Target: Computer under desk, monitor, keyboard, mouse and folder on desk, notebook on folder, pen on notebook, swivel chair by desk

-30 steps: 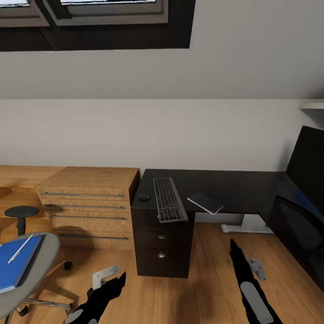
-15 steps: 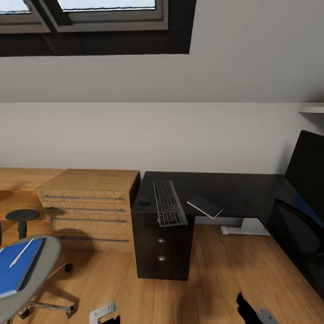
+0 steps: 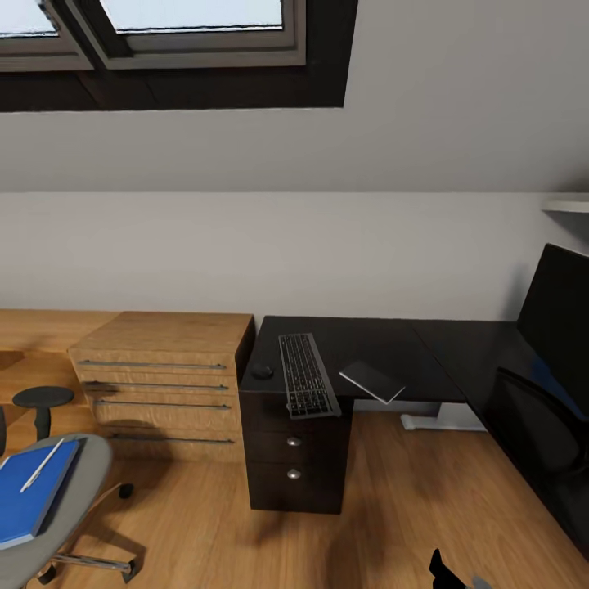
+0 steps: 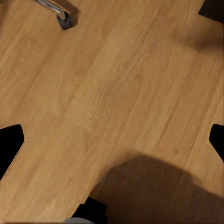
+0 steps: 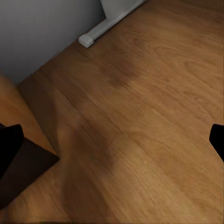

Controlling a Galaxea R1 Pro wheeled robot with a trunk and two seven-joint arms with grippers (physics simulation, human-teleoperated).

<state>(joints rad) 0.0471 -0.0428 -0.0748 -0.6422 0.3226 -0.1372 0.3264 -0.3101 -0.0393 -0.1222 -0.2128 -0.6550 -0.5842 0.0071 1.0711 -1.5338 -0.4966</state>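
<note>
- Desk (image 3: 384,335) dark, L-shaped; keyboard (image 3: 306,375) lay on it, front end overhanging the edge, mouse (image 3: 262,370) just beside it, notebook (image 3: 372,381) near its other side, also overhanging.
- Monitor (image 3: 559,315) stood at the desk's far right.
- Chair (image 3: 78,499) at lower left carried the folder (image 3: 33,491) with the pen (image 3: 41,465) on top.
- Left gripper (image 4: 112,140) and right gripper (image 5: 112,140) both released, fingertips wide apart over the floor (image 4: 116,84).

Three views: one wide room shot and two close floor shots.
The head view is taken from standing height, facing the dark desk (image 3: 360,348) at frame centre, with the swivel chair (image 3: 57,523) at lower left. Both wrist views are aimed down at the wooden floor (image 4: 116,93) from close range; that floor is shared with the head view, and a chair caster (image 4: 63,19) is caught at the upper left.
</note>
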